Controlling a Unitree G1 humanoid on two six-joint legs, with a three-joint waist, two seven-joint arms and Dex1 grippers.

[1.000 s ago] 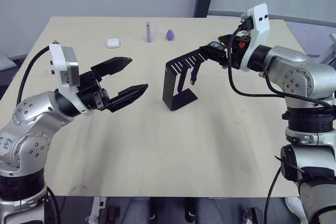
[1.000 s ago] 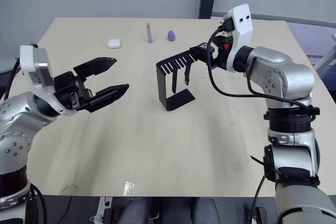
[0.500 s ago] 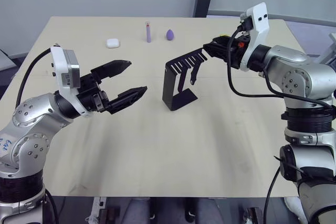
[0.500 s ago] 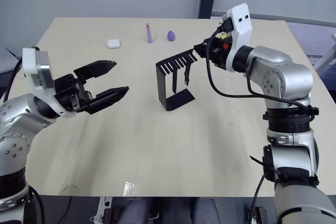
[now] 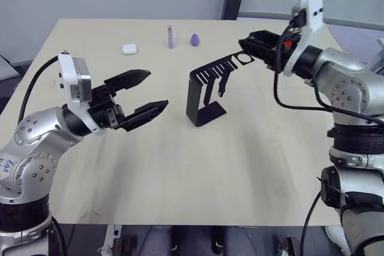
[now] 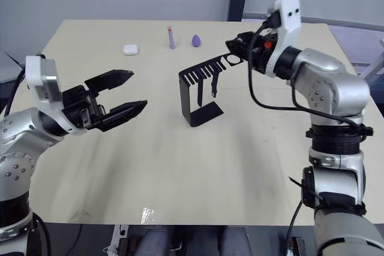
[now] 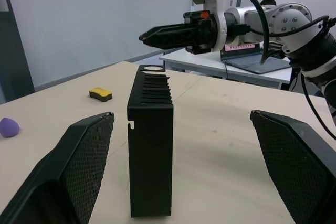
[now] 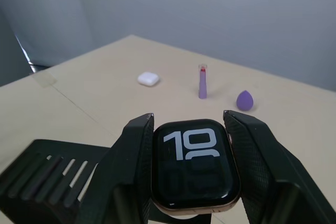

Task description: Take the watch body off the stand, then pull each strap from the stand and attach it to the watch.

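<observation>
Now the right gripper (image 8: 192,169) pinches the watch body (image 8: 193,164) between its two black fingers, holding it in the air just past the round-hole end of the stand's (image 5: 207,91) top arm. Two dark straps hang from the slotted arm over the table (image 5: 180,166), while the left gripper (image 5: 147,92) hovers with its fingers spread wide, well apart from the stand on its left side. Behind the stand lie a white earbud case (image 5: 128,48), a purple stick (image 5: 170,36) and a purple egg-shaped sponge (image 5: 195,39).

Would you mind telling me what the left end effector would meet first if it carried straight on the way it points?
Most likely the stand: it sits upright, centred between the open left end effector's fingers, directly ahead, though depth is hard to judge.
</observation>
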